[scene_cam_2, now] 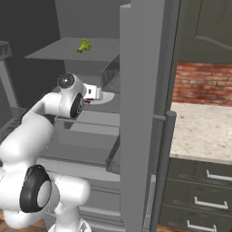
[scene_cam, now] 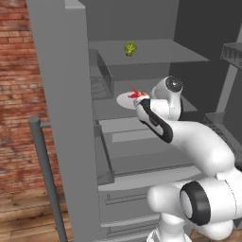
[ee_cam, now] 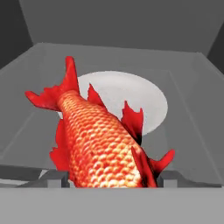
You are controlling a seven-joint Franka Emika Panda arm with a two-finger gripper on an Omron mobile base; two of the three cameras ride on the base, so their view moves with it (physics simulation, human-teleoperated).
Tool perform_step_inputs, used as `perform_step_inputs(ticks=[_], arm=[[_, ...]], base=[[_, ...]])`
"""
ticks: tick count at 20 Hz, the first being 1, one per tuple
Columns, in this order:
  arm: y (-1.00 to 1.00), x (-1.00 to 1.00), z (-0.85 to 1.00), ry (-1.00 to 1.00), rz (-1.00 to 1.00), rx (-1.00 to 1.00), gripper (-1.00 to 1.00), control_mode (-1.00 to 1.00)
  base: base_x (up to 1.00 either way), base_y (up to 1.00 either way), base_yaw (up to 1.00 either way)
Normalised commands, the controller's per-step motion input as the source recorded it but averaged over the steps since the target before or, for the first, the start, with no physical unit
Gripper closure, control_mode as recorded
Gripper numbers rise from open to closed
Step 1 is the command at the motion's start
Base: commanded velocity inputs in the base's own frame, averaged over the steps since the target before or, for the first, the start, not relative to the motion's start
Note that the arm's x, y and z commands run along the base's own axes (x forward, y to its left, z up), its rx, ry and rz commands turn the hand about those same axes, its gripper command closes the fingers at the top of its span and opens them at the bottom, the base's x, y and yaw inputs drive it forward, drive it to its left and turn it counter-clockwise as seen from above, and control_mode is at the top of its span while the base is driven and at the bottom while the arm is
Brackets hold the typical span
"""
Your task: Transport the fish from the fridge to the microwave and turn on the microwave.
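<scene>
The fridge (scene_cam: 66, 118) stands open, its grey wall filling the left centre of the left base view and its long bar handle (scene_cam: 45, 175) running down the lower left. In the right base view the same grey panel rises through the middle of the frame, with a brick wall (scene_cam_2: 201, 84), a pale counter (scene_cam_2: 201, 131) and dark drawers (scene_cam_2: 199, 190) to its right.

On the upper shelf (scene_cam: 160, 52), near the top centre of the left base view, sits 1 small yellow-green vegetable (scene_cam: 130, 47). 1 shelf lower lies a white round plate (scene_cam: 125, 99), and the red-orange fish (scene_cam: 137, 94) shows at the plate's right edge, just at the end of the arm's hand.

The white arm climbs from the lower right of the left base view and reaches into the fridge at mid-height. In the right base view its wrist sits at the left centre, with the plate (scene_cam_2: 105, 96) just past it.

In the hand view the fish (ee_cam: 103, 144) fills the centre and lower half, tail toward the upper left over the plate (ee_cam: 144, 100), head end toward the bottom. The gripper (ee_cam: 111, 177) has 2 fingertips (ee_cam: 54, 178) standing wide apart at the bottom edge, 1 on each side of the fish's body. I cannot tell whether they press on it.
</scene>
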Motion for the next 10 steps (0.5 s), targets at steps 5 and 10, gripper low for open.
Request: perform_step_inputs(ticks=[5,10], arm=[[0.00,-0.98,0.00,0.02,-0.01,0.09,1.00,-1.00],[0.01,-0.94,0.00,-0.06,-0.04,0.01,1.00,-1.00]], base=[[0.00,0.00,0.00],[0.00,0.00,0.00]])
